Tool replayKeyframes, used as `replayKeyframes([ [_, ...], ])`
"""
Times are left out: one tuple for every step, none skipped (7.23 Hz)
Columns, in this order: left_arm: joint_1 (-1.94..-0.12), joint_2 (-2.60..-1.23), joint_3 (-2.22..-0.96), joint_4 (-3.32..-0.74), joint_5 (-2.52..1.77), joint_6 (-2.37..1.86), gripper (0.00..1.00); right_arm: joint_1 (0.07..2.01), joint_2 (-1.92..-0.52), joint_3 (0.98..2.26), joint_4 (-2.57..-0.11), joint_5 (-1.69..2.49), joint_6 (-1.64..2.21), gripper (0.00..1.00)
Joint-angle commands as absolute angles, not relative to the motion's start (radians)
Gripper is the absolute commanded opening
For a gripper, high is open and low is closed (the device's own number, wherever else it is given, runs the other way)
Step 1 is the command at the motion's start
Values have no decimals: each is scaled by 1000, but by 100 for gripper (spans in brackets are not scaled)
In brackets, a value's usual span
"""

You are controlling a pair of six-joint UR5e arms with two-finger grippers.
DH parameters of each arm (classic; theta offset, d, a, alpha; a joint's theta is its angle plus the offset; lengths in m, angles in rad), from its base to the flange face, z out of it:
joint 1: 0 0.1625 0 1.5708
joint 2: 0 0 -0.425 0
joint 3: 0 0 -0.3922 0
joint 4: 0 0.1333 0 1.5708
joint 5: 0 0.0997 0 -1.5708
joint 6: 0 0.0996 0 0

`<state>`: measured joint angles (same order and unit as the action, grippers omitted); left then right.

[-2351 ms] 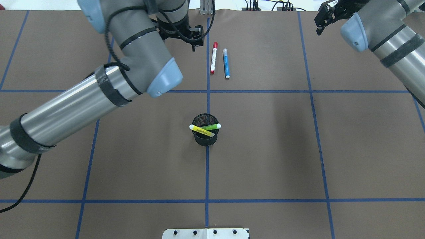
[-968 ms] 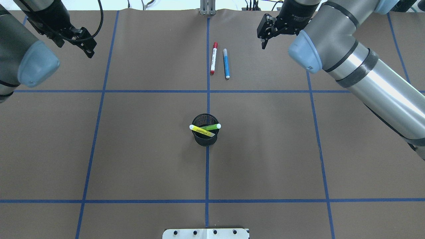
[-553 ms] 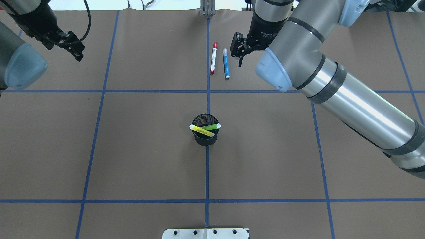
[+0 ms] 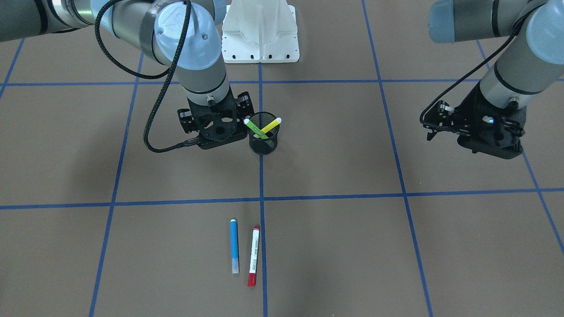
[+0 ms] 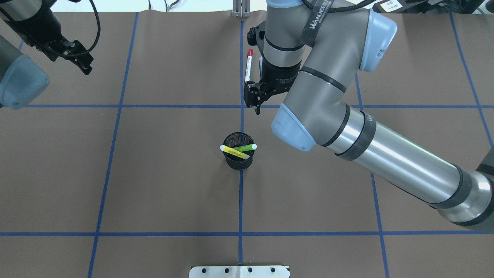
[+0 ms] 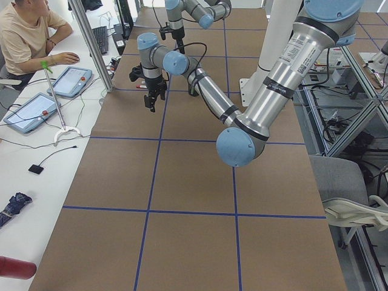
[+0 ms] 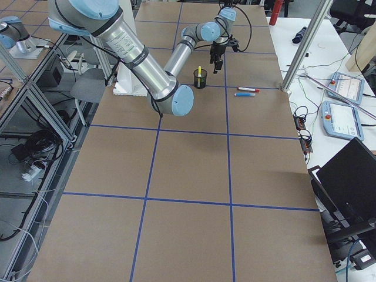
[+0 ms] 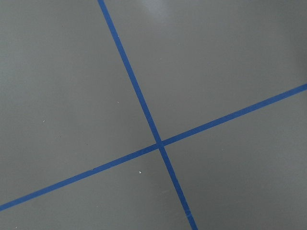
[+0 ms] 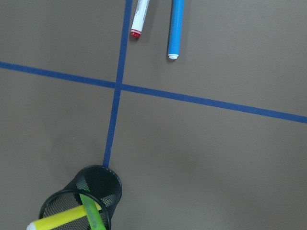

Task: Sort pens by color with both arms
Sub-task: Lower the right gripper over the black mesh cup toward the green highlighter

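Two arms worked over the bench [image 5: 154,185]. The right arm [image 5: 347,116] reached across to the centre tape line, while the left arm [image 5: 17,73] hung well apart over the far left corner.

The right gripper [image 5: 256,107] had its jaws open. We could not tell from any view whether the left gripper [image 5: 82,63] had its jaws released or clenched, and we saw nothing held in either. The right jaws pointed down between the black mesh cup [image 5: 239,159] and the two pens lying flat, so this arm was by far the nearer to everything.

From those jaws the cup stood toward the robot's base, on the same tape line. In it the yellow pen [image 5: 234,152] and the green pen [image 5: 247,147] stood tilted and crossed, pale caps up, yellow leaning to the robot's left and green to its right.

Beyond the jaws, the blue pen [image 4: 234,246] and the red-ended pen [image 4: 253,256] lay just beside each other without touching, long axes along the line.

We judged the cup to be next. The crossed barrels and the rim would crowd any grasp there.
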<state>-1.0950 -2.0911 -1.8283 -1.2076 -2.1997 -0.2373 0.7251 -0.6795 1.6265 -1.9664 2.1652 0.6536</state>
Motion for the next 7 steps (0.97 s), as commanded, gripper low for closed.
replayKeyframes([
  [-1094, -2066, -1830, -1210, -2200, -239, 100, 675, -672, 1623, -1967, 2143, 629, 92],
  [-1094, -2066, -1829, -1210, -2200, -239, 100, 658, -657, 1612, -1968, 2135, 629, 91],
  [-1094, -2066, -1829, -1210, -2200, -241, 100, 644, -635, 1579, -1968, 2126, 626, 82],
  [-1092, -2054, -1829, -1212, -2200, -239, 100, 640, -614, 1536, -1971, 2112, 539, 59],
  [-1092, -2052, -1827, -1212, -2200, -239, 100, 641, -612, 1517, -1971, 2106, 447, 52],
  [-1092, -2052, -1828, -1212, -2200, -239, 100, 640, -592, 1478, -1971, 2108, 392, 50],
  [-1092, -2054, -1829, -1212, -2200, -241, 100, 638, -525, 1380, -2006, 2109, 387, 44],
])
